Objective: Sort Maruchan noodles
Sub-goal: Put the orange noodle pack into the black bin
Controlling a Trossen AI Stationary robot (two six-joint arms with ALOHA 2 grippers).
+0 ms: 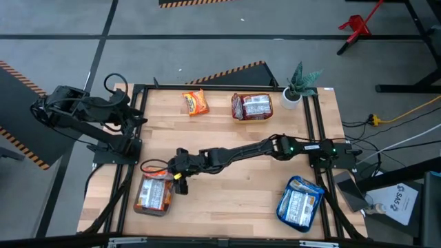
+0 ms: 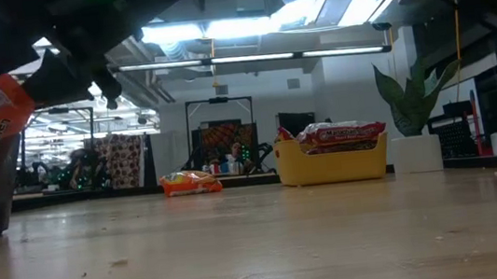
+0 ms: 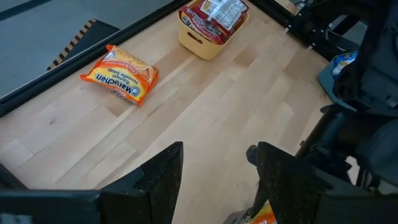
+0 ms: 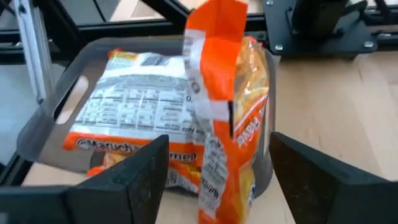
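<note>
Your right gripper (image 4: 214,180) reaches across the table to the grey tray (image 4: 62,106) at the near left corner, fingers spread wide either side of an orange packet (image 4: 227,118) that stands on edge against the tray's stack – whether the pads touch it, you cannot tell. The right wrist view shows this best; from overhead the packet is a small orange patch at the gripper tip (image 1: 180,173).

The flat orange packets in the tray (image 1: 154,193) show white nutrition panels (the print is too small to read), with part of "Maruchan" along one edge.

Your left gripper (image 3: 214,180) waits off the table's left edge, fingers parted with nothing between them.

Farther off, a lone orange packet (image 3: 120,73) lies on the bare wood – its label reads "Maruchan Ramen Noodle Soup". To its right the yellow bowl (image 3: 205,45) holds red-and-white packets (image 1: 252,106). Blue-and-white packets (image 1: 300,202) fill the tray at the near right corner.
</note>
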